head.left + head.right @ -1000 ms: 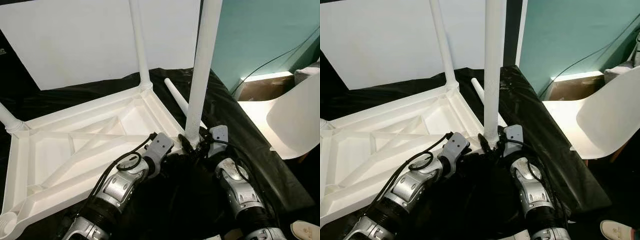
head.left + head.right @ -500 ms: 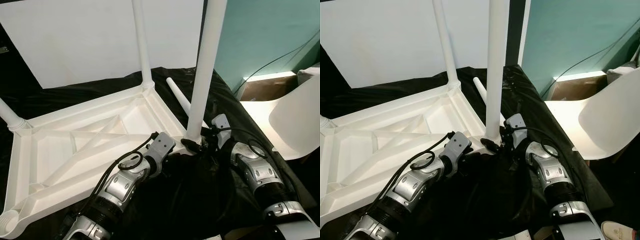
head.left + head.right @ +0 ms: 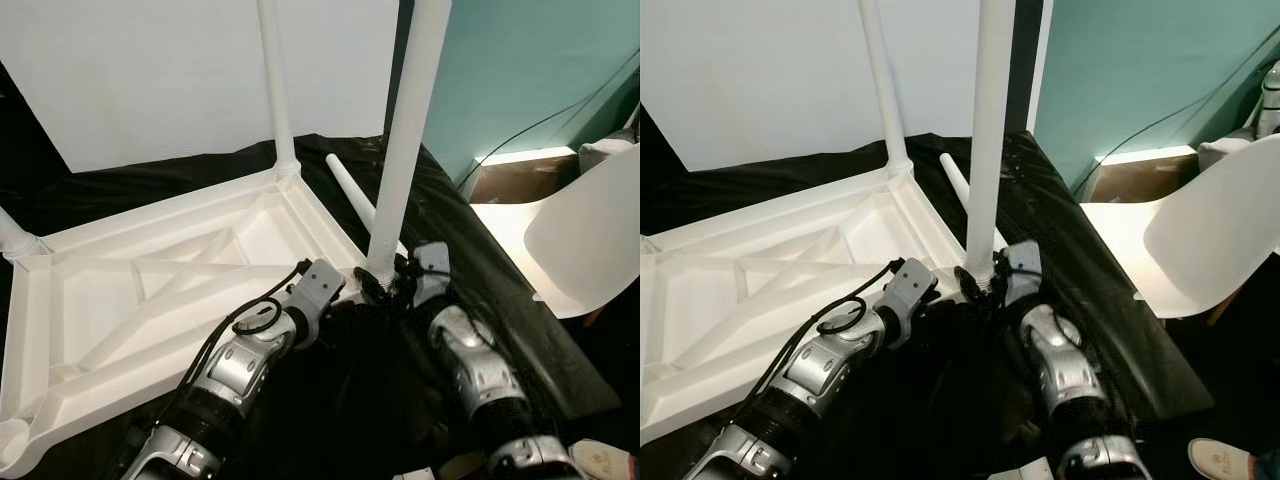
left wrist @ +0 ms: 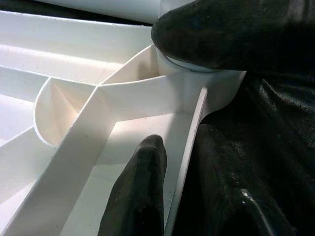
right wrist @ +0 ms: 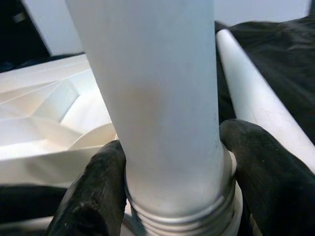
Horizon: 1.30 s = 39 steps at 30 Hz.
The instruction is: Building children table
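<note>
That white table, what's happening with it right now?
The table top lies upside down on a black sheet. The right end effector grips the base of an upright leg at the near corner socket, threads showing. The left end effector pinches the frame's rim beside that corner. A far-corner leg stands upright; a loose leg lies alongside.

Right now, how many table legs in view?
4: near-right leg upright, gripped at its base by the right gripper; far-right leg upright; far-left leg partly cut off; loose leg lying on the black sheet.
</note>
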### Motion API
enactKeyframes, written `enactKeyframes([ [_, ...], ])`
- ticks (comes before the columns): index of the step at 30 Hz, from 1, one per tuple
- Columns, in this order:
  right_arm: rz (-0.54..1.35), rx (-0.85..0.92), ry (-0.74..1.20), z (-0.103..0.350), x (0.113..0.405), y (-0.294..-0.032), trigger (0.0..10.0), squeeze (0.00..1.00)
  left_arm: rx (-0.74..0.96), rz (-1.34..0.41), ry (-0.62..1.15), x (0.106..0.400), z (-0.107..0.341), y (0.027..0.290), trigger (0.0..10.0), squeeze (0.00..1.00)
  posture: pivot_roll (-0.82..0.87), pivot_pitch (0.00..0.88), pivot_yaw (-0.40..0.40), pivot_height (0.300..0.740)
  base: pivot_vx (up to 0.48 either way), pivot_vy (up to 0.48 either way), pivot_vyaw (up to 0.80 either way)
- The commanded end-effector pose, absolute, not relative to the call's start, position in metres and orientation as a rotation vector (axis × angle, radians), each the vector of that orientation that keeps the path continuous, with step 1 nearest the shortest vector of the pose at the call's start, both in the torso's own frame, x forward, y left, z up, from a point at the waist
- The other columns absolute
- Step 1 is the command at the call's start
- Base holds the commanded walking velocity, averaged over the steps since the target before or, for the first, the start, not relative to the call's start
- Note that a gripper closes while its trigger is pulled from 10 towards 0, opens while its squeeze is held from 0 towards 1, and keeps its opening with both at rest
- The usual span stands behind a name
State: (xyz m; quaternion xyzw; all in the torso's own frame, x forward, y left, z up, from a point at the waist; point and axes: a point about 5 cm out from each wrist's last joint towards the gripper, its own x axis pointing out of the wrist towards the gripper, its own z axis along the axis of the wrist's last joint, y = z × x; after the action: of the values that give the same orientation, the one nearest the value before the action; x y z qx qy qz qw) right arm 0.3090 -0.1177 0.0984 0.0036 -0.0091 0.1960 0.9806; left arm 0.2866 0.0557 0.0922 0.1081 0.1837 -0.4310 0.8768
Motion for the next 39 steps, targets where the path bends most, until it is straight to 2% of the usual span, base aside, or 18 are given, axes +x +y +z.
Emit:
enactKeyframes([
  [1,0.246,0.020,0.023,0.090,0.308,-0.139,0.0,0.00,0.186,-1.027,0.580,0.259,0.055,0.055,10.0,0.00,0.06,0.000,0.015,0.740,0.000,0.000,0.00],
  [7,0.274,0.051,0.009,0.093,0.308,-0.121,0.0,0.00,0.186,-1.012,0.576,0.262,0.057,0.059,10.0,0.00,0.06,0.000,0.024,0.740,0.000,0.000,0.00],
  [8,0.320,0.043,0.006,0.094,0.307,-0.113,4.1,0.00,0.187,-1.012,0.574,0.263,0.058,0.059,10.0,0.00,0.06,0.000,0.023,0.740,0.000,0.000,0.00],
  [9,0.364,0.028,-0.008,0.096,0.308,-0.110,10.0,0.68,0.185,-1.012,0.571,0.263,0.059,0.058,10.0,0.00,0.06,0.000,0.023,0.740,0.000,0.000,0.00],
  [11,0.364,0.028,-0.008,0.096,0.308,-0.110,10.0,0.68,0.185,-1.012,0.571,0.263,0.059,0.058,10.0,0.00,0.06,0.000,0.023,0.740,0.000,0.000,0.00],
  [12,0.432,0.004,-0.016,0.100,0.310,-0.109,10.0,1.00,0.183,-1.011,0.569,0.264,0.059,0.058,10.0,0.00,0.07,0.000,0.017,0.740,0.000,0.000,0.00],
  [16,0.524,-0.025,0.000,0.103,0.312,-0.109,10.0,1.00,0.183,-1.009,0.570,0.264,0.059,0.058,10.0,0.00,0.06,0.000,0.018,0.740,0.000,0.000,0.00],
  [17,0.648,-0.072,0.020,0.103,0.310,-0.107,10.0,0.00,0.185,-1.003,0.572,0.264,0.058,0.059,10.0,0.00,0.06,0.000,0.019,0.740,0.000,0.000,0.00],
  [18,0.754,-0.120,0.049,0.103,0.308,-0.108,10.0,0.00,0.187,-0.998,0.574,0.264,0.058,0.059,10.0,0.00,0.06,0.000,0.018,0.740,0.000,0.000,0.00],
  [19,0.754,-0.120,0.049,0.103,0.308,-0.108,10.0,0.00,0.187,-0.998,0.574,0.264,0.058,0.059,10.0,0.00,0.06,0.000,0.018,0.740,0.000,0.000,0.00],
  [21,0.856,-0.237,0.078,0.107,0.313,-0.123,10.0,0.00,0.185,-0.994,0.573,0.265,0.058,0.059,10.0,0.00,0.06,0.000,0.014,0.740,0.000,0.000,0.00],
  [27,0.850,-0.411,0.072,0.118,0.326,-0.144,10.0,0.00,0.181,-0.997,0.569,0.265,0.059,0.057,10.0,0.00,0.06,0.000,0.011,0.740,0.000,0.000,0.00],
  [28,0.872,-0.411,0.084,0.122,0.329,-0.147,7.8,0.00,0.181,-0.998,0.569,0.265,0.059,0.057,10.0,0.00,0.05,0.000,0.012,0.740,0.000,0.000,0.00],
  [29,0.890,-0.401,0.093,0.124,0.330,-0.149,7.8,0.00,0.181,-0.999,0.570,0.264,0.059,0.057,10.0,0.00,0.05,0.000,0.012,0.740,0.000,0.000,0.00],
  [30,0.916,-0.381,0.097,0.127,0.330,-0.150,2.0,0.00,0.181,-0.999,0.570,0.264,0.059,0.057,10.0,0.00,0.05,0.000,0.012,0.740,0.000,0.000,0.00],
  [31,0.916,-0.381,0.097,0.127,0.330,-0.150,2.0,0.00,0.181,-0.999,0.570,0.264,0.059,0.057,10.0,0.00,0.05,0.000,0.012,0.740,0.000,0.000,0.00],
  [32,0.937,-0.371,0.100,0.127,0.329,-0.150,0.0,0.00,0.181,-1.000,0.570,0.264,0.059,0.056,10.0,0.00,0.05,0.000,0.009,0.740,0.000,0.000,0.00],
  [39,0.941,-0.246,0.152,0.111,0.317,-0.141,0.0,0.00,0.177,-1.002,0.568,0.264,0.060,0.055,10.0,0.00,0.06,0.000,0.007,0.740,0.000,0.000,0.00],
])
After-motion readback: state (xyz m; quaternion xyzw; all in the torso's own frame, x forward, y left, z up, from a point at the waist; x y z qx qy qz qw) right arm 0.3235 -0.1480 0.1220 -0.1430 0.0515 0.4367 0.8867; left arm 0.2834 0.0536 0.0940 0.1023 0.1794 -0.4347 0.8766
